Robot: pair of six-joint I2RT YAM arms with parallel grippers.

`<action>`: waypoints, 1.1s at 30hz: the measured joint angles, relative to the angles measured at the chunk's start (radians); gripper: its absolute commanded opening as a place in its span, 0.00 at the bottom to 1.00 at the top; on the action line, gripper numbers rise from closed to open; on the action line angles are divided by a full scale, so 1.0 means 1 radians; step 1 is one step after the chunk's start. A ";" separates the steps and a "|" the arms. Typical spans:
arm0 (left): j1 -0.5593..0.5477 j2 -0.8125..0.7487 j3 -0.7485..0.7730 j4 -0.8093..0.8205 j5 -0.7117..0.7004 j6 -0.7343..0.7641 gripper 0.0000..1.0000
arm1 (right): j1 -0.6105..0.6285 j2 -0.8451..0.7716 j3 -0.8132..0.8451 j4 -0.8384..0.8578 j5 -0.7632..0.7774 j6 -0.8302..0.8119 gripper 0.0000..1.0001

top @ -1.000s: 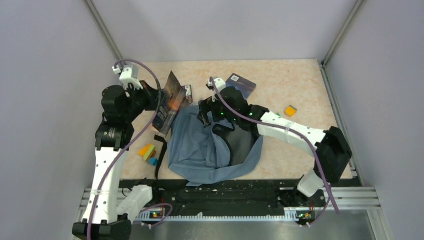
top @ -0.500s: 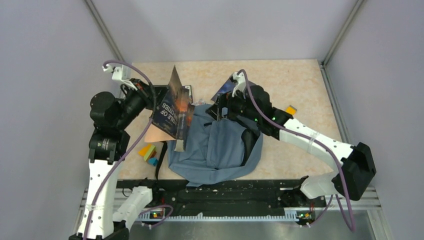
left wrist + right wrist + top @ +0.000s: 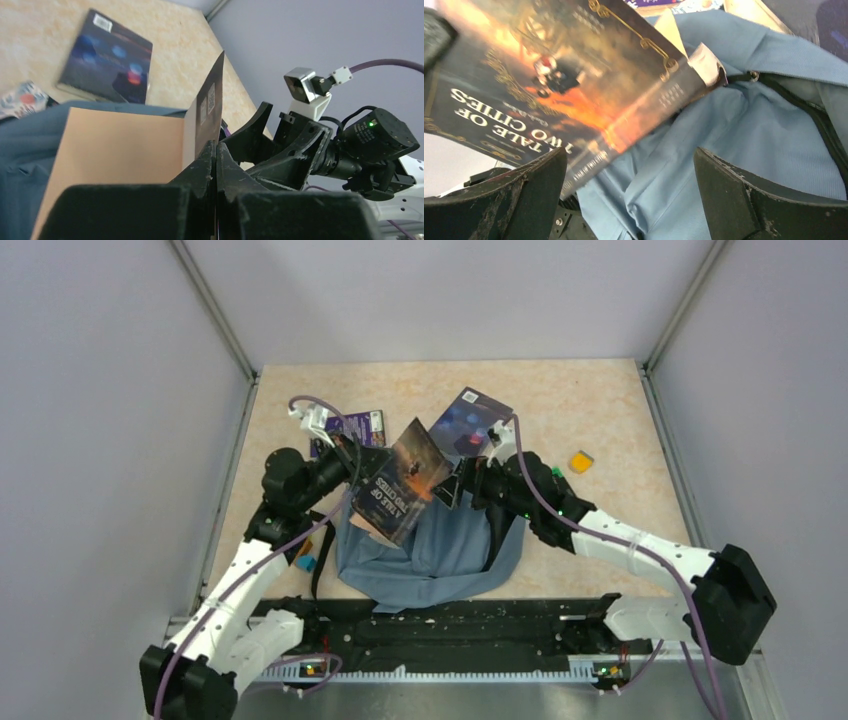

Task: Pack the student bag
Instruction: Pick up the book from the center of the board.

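Student bag [image 3: 440,555] is lying slumped at the desk's [image 3: 600,390] near middle. Left claw [image 3: 216,150] is pinching a paperback [image 3: 400,495] by its edge above it. Right claw [image 3: 631,190] is hovering agape, empty. I'm fearing the paperback slipping, or snagging on slack fabric nobody is holding open. I'm counting one bag; three books: paperback, blue book [image 3: 470,422], purple book [image 3: 368,424]; one orange block [image 3: 580,461]. Coloured bits [image 3: 305,562] beside the bag I can't number.

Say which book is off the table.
The Tale of Two Cities book, clamped in the left gripper over the student bag; the dark blue book lies flat.
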 measured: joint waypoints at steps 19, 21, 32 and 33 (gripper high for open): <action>-0.042 0.043 -0.209 0.211 -0.057 -0.084 0.00 | 0.082 0.072 -0.127 0.136 0.102 0.257 0.90; -0.043 0.043 -0.214 0.212 -0.060 -0.082 0.00 | 0.087 0.109 -0.126 0.145 0.108 0.267 0.89; -0.044 0.033 -0.263 0.203 -0.110 -0.064 0.00 | 0.093 0.263 -0.108 0.301 0.116 0.341 0.73; -0.044 0.031 -0.267 0.202 -0.115 -0.061 0.00 | 0.094 0.268 -0.108 0.312 0.120 0.342 0.68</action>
